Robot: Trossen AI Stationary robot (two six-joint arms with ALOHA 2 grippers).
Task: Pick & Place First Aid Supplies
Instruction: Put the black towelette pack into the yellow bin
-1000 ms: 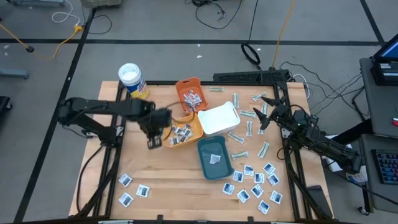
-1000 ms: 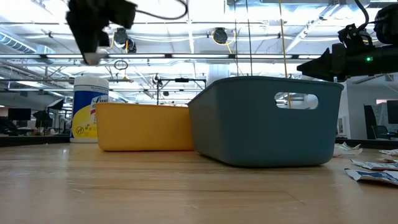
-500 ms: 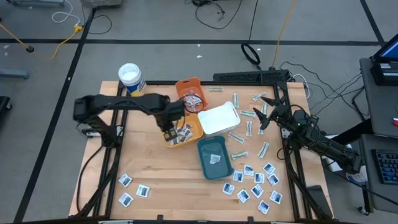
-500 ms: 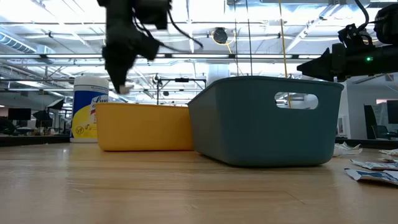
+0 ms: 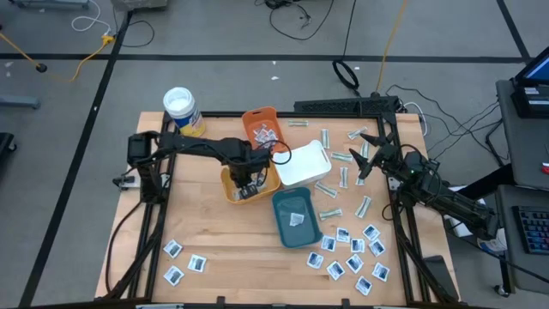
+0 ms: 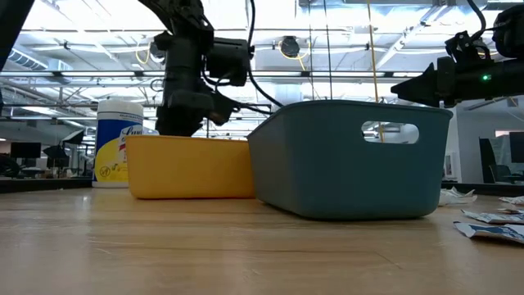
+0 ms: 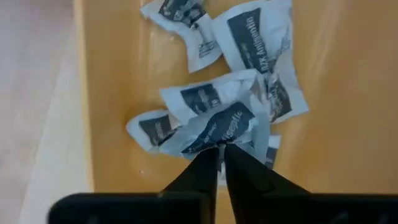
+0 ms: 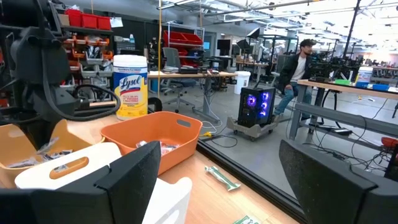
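Note:
My left gripper points down into the yellow tray, shut on a white sachet with dark print. Several more sachets lie on the tray floor under it. In the low view the tray's wall hides the fingers. More sachets lie loose on the table at the near right and near left. Pale strips lie at the right. My right gripper waits open and level at the table's right edge. My left gripper pinches the sachet by its edge between its two fingertips, coming from above and pointing down. The sachet spreads out just below the tips, over the pile in the yellow tray. Whether it rests on that pile I cannot tell.
An orange tray with sachets, a white tray and a teal tray stand close around the yellow one. A white-lidded canister stands at the far left. Bare wood lies along the near middle.
My left gripper has gone toward the table's right edge and a little toward the far edge while sinking, carrying the white sachet from left of the yellow tray down into it.

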